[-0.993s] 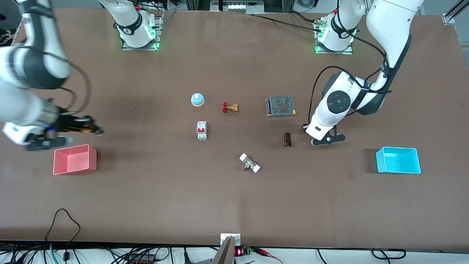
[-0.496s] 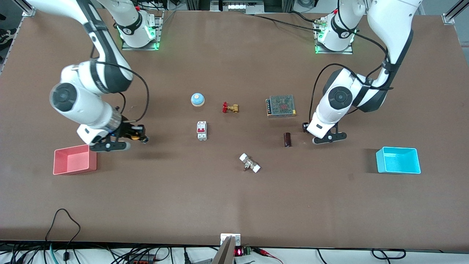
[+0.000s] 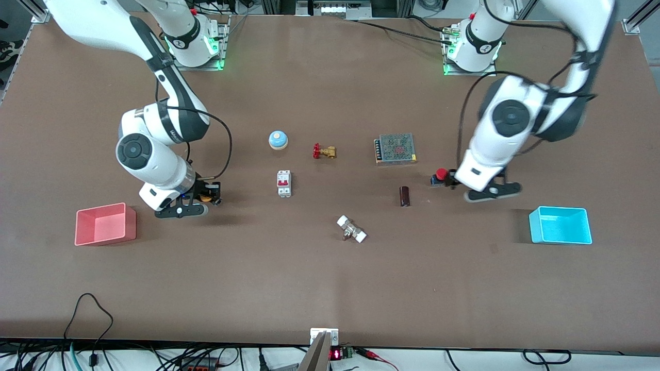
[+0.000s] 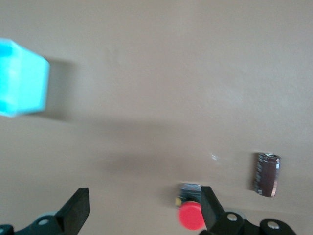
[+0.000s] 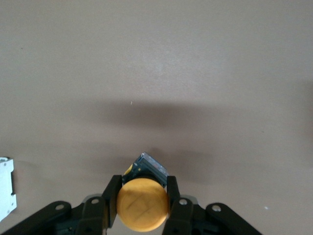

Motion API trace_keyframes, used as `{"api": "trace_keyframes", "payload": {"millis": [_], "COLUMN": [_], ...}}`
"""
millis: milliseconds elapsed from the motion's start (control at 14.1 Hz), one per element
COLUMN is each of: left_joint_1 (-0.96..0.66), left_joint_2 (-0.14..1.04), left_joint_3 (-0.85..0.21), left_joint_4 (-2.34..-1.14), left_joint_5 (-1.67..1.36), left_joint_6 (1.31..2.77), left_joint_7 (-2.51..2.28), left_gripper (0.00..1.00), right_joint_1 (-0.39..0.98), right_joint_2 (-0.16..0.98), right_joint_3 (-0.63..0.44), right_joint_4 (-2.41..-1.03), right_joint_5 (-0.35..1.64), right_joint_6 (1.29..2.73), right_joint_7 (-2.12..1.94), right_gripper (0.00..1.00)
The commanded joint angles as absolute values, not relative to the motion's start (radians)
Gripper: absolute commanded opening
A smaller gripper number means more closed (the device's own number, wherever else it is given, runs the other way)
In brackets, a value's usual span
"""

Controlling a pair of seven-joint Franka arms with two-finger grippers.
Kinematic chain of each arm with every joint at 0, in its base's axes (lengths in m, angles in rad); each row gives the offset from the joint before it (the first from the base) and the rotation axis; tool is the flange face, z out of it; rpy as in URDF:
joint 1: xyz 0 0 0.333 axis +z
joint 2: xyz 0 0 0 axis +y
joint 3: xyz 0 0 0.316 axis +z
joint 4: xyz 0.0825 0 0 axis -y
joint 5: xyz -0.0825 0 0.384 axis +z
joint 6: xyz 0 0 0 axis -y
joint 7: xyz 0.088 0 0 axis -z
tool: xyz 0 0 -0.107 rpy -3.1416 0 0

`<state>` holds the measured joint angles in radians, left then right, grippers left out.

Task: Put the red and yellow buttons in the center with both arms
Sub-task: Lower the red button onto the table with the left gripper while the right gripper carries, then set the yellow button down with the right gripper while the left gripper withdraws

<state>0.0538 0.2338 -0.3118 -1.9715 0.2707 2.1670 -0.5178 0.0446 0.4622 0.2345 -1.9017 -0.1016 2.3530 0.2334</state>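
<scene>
The red button (image 3: 441,174) stands on the brown tabletop (image 3: 330,278) between the dark cylinder and my left gripper (image 3: 452,181). In the left wrist view my left gripper (image 4: 144,213) is wide open, and the red button (image 4: 191,215) sits just inside one of its fingers (image 4: 211,208). My right gripper (image 3: 209,194) is shut on the yellow button (image 3: 206,197), low over the table between the pink bin and the circuit breaker. In the right wrist view the yellow button's cap (image 5: 143,204) is clamped between the fingers of my right gripper (image 5: 143,198).
On the table are a blue dome bell (image 3: 278,139), a brass valve (image 3: 324,151), a circuit breaker (image 3: 284,183), a mesh-topped power supply (image 3: 395,148), a dark cylinder (image 3: 405,196) and a white-ended fitting (image 3: 351,229). A pink bin (image 3: 105,223) and a cyan bin (image 3: 560,225) stand at the two ends.
My right arm swung in from its end of the table toward the middle, carrying the yellow button. My left gripper shifted toward its own end, and the red button now shows beside it.
</scene>
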Motion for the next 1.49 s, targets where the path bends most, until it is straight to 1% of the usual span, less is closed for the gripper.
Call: {"api": "trace_keyframes", "payload": {"millis": [0, 71, 284, 355, 426, 496, 567, 709, 780, 851, 922, 993, 1064, 1135, 1206, 1277, 1418], "left_joint_1": [0.106, 0.115, 0.106, 0.104, 0.104, 0.110, 0.118, 0.127, 0.132, 0.141, 0.121, 0.112, 0.063, -0.004, -0.021, -0.023, -0.025], "left_joint_2": [0.239, 0.239, 0.277, 0.288, 0.288, 0.290, 0.290, 0.290, 0.290, 0.301, 0.278, 0.266, 0.241, 0.204, 0.139, 0.068, -0.050], "left_joint_3": [-0.313, -0.314, -0.318, -0.321, -0.321, -0.321, -0.318, -0.314, -0.313, -0.305, -0.281, -0.241, -0.151, -0.047, -0.010, -0.008, -0.006], "left_joint_4": [-1.815, -1.757, -1.509, -1.449, -1.412, -1.388, -1.376, -1.376, -1.376, -1.387, -1.399, -1.416, -1.445, -1.504, -1.601, -1.700, -1.862], "left_joint_5": [0.287, 0.285, 0.256, 0.253, 0.232, 0.203, 0.157, 0.124, 0.111, 0.092, 0.081, 0.045, -0.024, -0.069, -0.064, -0.072, -0.051], "left_joint_6": [2.019, 1.961, 1.723, 1.660, 1.610, 1.591, 1.589, 1.588, 1.589, 1.601, 1.608, 1.611, 1.609, 1.636, 1.728, 1.808, 1.934], "left_joint_7": [-0.329, -0.281, -0.174, -0.158, -0.140, -0.132, -0.126, -0.120, -0.118, -0.112, -0.094, -0.081, -0.046, 0.022, 0.096, 0.121, 0.132], "left_gripper": [1.00, 1.00, 1.00, 1.00, 1.00, 1.00, 1.00, 1.00, 1.00, 1.00, 1.00, 1.00, 1.00, 1.00, 1.00, 1.00, 1.00], "right_joint_1": [0.052, 0.052, 0.054, 0.054, 0.055, 0.055, 0.057, 0.055, 0.055, 0.055, 0.055, 0.055, 0.055, 0.051, 0.042, 0.031, 0.008], "right_joint_2": [0.486, 0.497, 0.514, 0.517, 0.520, 0.522, 0.523, 0.525, 0.525, 0.525, 0.525, 0.522, 0.517, 0.502, 0.468, 0.437, 0.379], "right_joint_3": [0.233, 0.233, 0.233, 0.233, 0.233, 0.233, 0.233, 0.233, 0.233, 0.233, 0.233, 0.233, 0.233, 0.233, 0.233, 0.232, 0.229], "right_joint_4": [-1.908, -1.908, -1.908, -1.908, -1.908, -1.907, -1.907, -1.907, -1.907, -1.905, -1.905, -1.902, -1.898, -1.888, -1.879, -1.872, -1.818], "right_joint_5": [-0.123, -0.123, -0.123, -0.123, -0.123, -0.123, -0.123, -0.123, -0.123, -0.123, -0.123, -0.123, -0.123, -0.117, -0.114, -0.107, -0.103], "right_joint_6": [2.394, 2.404, 2.410, 2.410, 2.410, 2.410, 2.410, 2.410, 2.410, 2.410, 2.410, 2.410, 2.407, 2.405, 2.392, 2.361, 2.243], "right_joint_7": [0.259, 0.259, 0.259, 0.259, 0.259, 0.259, 0.259, 0.259, 0.258, 0.258, 0.258, 0.256, 0.255, 0.249, 0.241, 0.235, 0.219], "right_gripper": [0.28, 0.28, 0.28, 0.28, 0.28, 0.29, 0.33, 0.49, 0.50, 0.57, 0.59, 0.69, 0.81, 1.00, 1.00, 1.00, 1.00]}}
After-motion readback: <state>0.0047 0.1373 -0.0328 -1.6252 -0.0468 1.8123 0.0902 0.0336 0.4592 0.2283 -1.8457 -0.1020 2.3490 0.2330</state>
